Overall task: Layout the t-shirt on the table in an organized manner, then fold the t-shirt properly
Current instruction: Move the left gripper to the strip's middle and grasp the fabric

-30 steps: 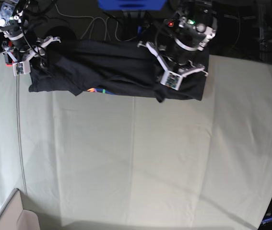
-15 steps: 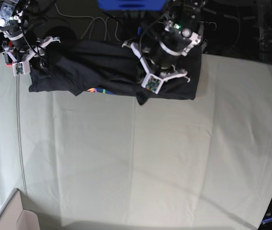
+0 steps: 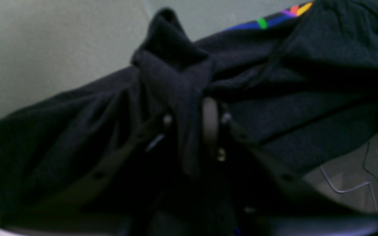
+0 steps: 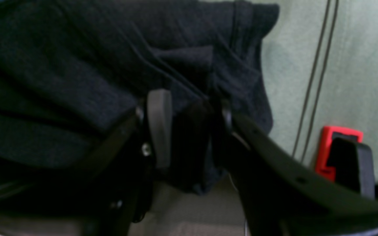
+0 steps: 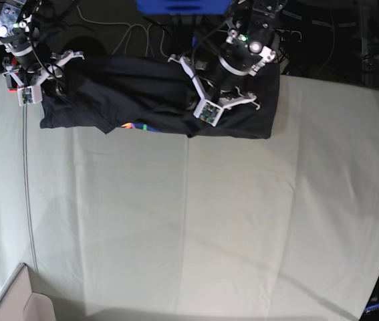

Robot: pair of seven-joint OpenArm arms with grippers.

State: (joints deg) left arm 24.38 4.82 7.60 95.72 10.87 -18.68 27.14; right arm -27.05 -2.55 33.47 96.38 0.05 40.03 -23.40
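T-shirt lay bunched along the table's far edge, not yet laid out; your left gripper was clamped on a gathered fold near its middle; your right gripper stood part open over fabric at the sleeve end; next, I'd judge, you needed to draw both corners apart and toward the table's centre to flatten it.

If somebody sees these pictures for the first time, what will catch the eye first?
The black t-shirt lies bunched along the far edge of the wide pale table. Both claws are at it: the left claw pinches a fold near the middle, the right claw stands part open over one end. A strip of rainbow print peeks out.
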